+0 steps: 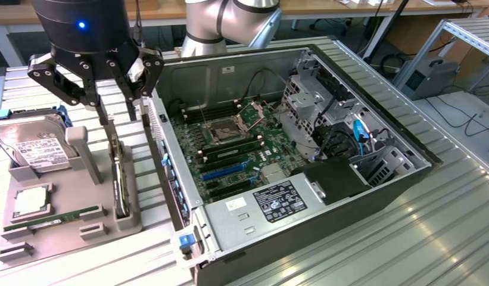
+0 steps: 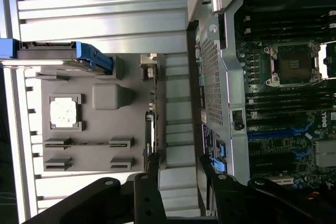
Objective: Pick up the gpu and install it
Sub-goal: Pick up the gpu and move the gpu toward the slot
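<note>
Grey plastic holder (image 1: 84,152) beside the open computer case (image 1: 220,65) keeps the gpu (image 1: 117,176) standing on edge in its slot, on the side nearest the case. I judge a good pick needs the claw (image 1: 113,98) centred over the card's thin top edge and square to it, so both fingers meet the flat faces rather than the bracket. I see the claw hanging above the card, jaws part open, gripping nothing.

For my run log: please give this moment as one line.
gripper: open, over the gpu | gpu: on edge in gray tray, not gripped | computer case: open, gpu not installed
</note>
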### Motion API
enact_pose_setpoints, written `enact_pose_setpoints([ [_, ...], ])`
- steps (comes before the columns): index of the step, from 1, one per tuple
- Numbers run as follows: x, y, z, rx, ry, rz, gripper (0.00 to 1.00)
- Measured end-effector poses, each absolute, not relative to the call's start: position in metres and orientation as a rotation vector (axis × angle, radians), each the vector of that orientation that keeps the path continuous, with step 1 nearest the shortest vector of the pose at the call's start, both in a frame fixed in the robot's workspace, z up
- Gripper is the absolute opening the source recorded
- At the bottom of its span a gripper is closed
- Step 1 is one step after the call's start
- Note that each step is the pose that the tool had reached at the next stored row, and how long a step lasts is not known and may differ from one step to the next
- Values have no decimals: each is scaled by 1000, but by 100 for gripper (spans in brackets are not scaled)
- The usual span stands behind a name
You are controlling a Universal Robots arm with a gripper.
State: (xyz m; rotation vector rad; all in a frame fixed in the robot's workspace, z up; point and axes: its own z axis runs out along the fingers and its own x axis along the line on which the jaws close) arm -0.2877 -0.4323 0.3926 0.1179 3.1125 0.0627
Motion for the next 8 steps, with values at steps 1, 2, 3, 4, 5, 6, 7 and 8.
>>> enact_pose_setpoints([
  [1,-288,-432,393,118,3112,63,42],
  [2,-288,-432,393,118,3112,63,42],
  [3,-288,-432,392,118,3112,63,42],
  [4,-288,-432,392,118,3112,63,42],
  [5,-288,-432,392,118,3112,63,42],
  [6,-289,-432,391,118,3112,63,42],
  [7,-289,-432,391,118,3112,63,42],
  [8,-289,-432,391,118,3112,63,42],
])
